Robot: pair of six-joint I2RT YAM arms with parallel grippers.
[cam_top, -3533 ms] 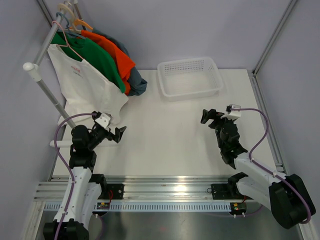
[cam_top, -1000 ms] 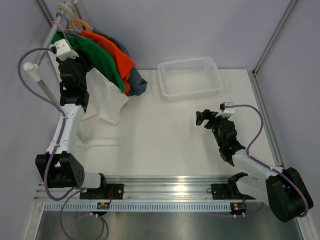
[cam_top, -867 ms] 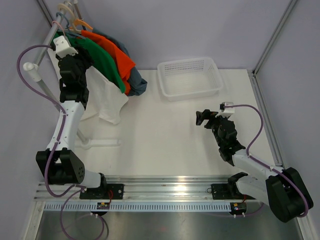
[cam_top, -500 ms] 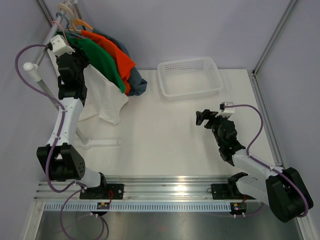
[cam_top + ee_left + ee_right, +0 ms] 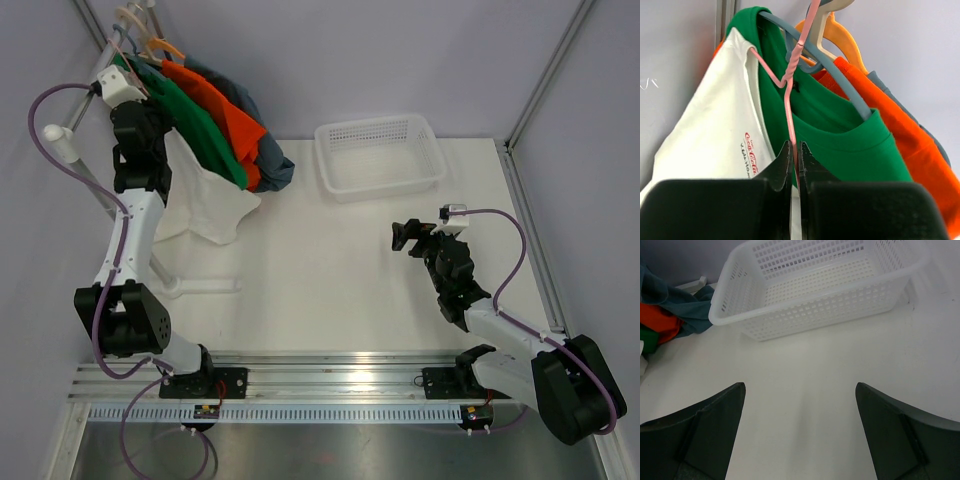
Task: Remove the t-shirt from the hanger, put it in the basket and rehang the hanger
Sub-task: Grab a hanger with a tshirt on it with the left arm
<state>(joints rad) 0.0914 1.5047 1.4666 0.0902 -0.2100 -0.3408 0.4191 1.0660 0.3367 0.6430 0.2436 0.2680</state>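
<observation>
The white t-shirt (image 5: 205,195) hangs on the pink hanger (image 5: 790,95) at the upper left of the top view, and is the garment nearest the capped end of the clothes rail (image 5: 62,137). The left arm reaches up to this rail. In the left wrist view, the left fingers (image 5: 782,162) are pressed together on the thin pink wire just below its twisted neck; the wire runs down between them at lower centre. The white t-shirt (image 5: 725,135), bearing small red lettering, fills the left of that view. The green shirt (image 5: 840,130) sits directly behind it on a grey-blue hanger (image 5: 840,75), and the orange shirt (image 5: 895,105) follows at the right. The right arm is low over the counter (image 5: 330,270) at the right of centre. Its right fingers (image 5: 715,410) stand wide apart and hold nothing. The white basket (image 5: 725,305) lies ahead of them in the upper part of the right wrist view, upright on the counter.
</observation>
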